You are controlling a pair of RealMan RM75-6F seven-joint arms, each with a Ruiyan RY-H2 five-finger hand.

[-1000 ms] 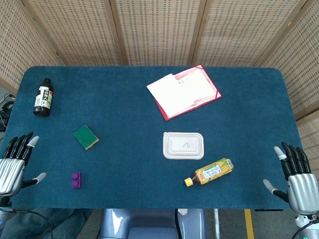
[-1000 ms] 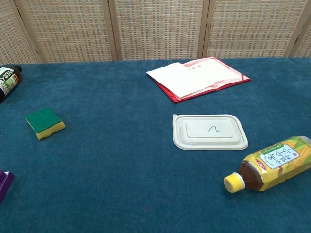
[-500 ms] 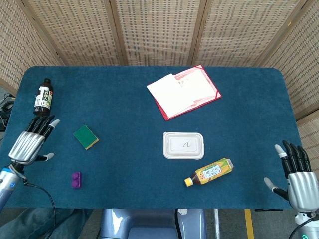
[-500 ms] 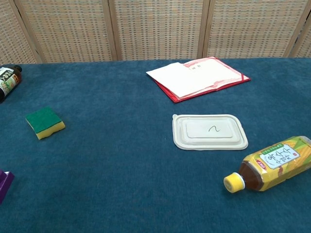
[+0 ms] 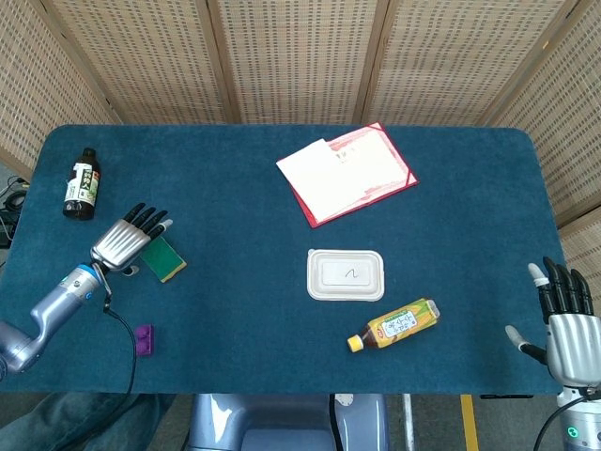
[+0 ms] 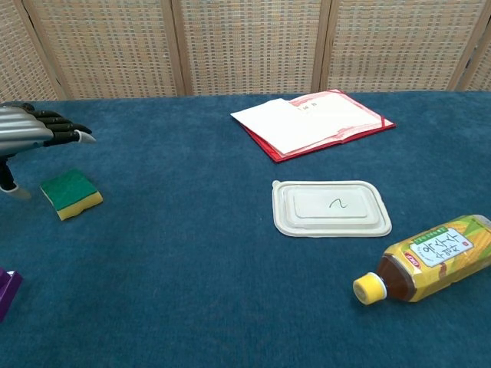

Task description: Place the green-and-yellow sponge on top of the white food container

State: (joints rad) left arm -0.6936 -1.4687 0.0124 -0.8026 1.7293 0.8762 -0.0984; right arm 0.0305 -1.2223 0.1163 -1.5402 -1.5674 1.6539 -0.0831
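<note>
— Where is the green-and-yellow sponge at this moment?

— It lies flat on the blue table, green side up, on the left part, well apart from the white food container. The container sits closed near the middle, and nothing is on its lid.

— And the left hand?

— It hovers just above and beside the sponge, fingers stretched out and spread, holding nothing. In the chest view the thumb points down near the sponge's left edge.

— The right hand?

— It is at the table's right corner, fingers straight and apart, also holding nothing.

— What else is there?

— A tea bottle lying beside the container, a red folder, a dark bottle, and a small purple block.
</note>
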